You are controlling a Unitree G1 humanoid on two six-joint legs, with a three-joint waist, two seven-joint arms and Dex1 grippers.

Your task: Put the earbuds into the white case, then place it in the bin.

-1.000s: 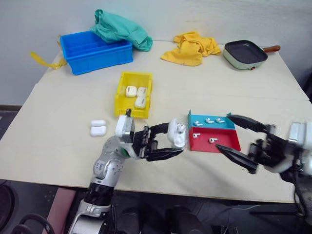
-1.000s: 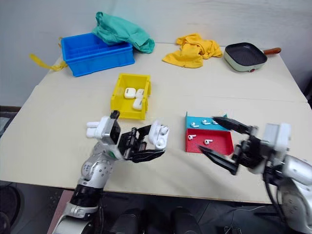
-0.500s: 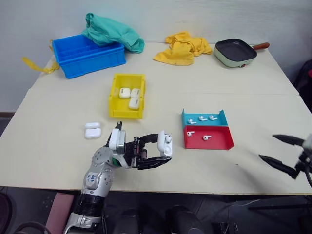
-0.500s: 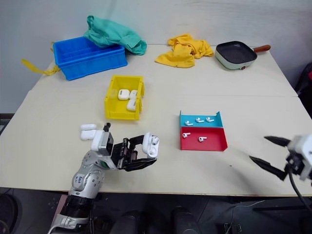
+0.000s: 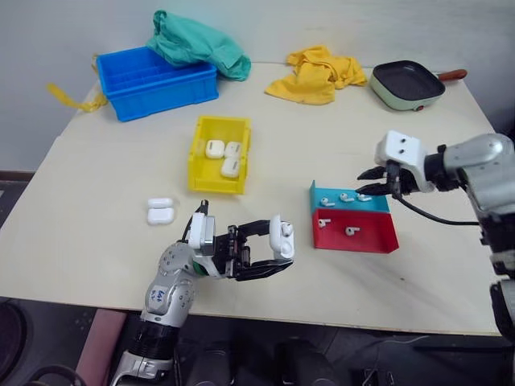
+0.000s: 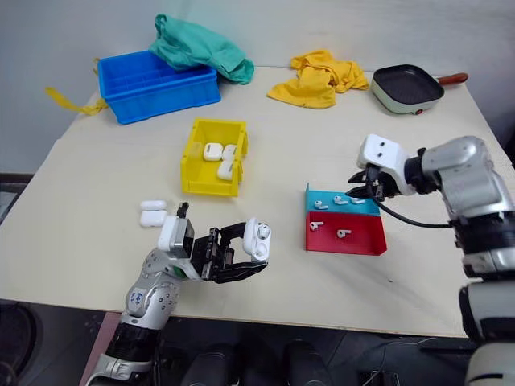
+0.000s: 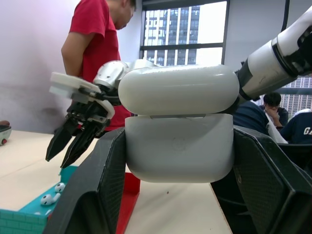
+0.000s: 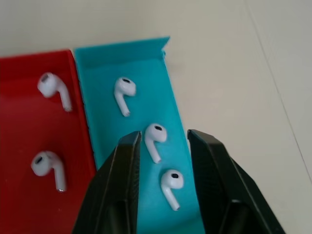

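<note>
1. The left gripper (image 5: 269, 248) hangs over the near edge of the table (image 5: 96, 241), clamped on the white case (image 5: 282, 236); in the left wrist view the case sits upright between the two black fingers (image 7: 100, 187), its lid open.
2. The right gripper (image 5: 368, 185) is over the far, teal half of the tray (image 5: 326, 197), tips pointing down. Its fingers (image 8: 119, 190) stand partly apart with a gap between them and straddle the middle earbud (image 8: 155, 136) of the three lying on the teal side; they hold nothing that can be seen.
3. Two more earbuds (image 5: 336, 223) lie in the near, red half of the tray (image 5: 378, 240).
4. The bin (image 5: 205, 178), yellow, sits left of the tray and farther back, with three closed cases (image 5: 224, 157) inside.
5. One other white case lies open on the table to the left, near the bin's near-left corner.
6. Along the far edge are a blue crate (image 5: 158, 80), a green cloth (image 5: 197, 44) draped on its right end, a yellow cloth (image 5: 318, 76) and a small grill pan (image 5: 406, 84).
</note>
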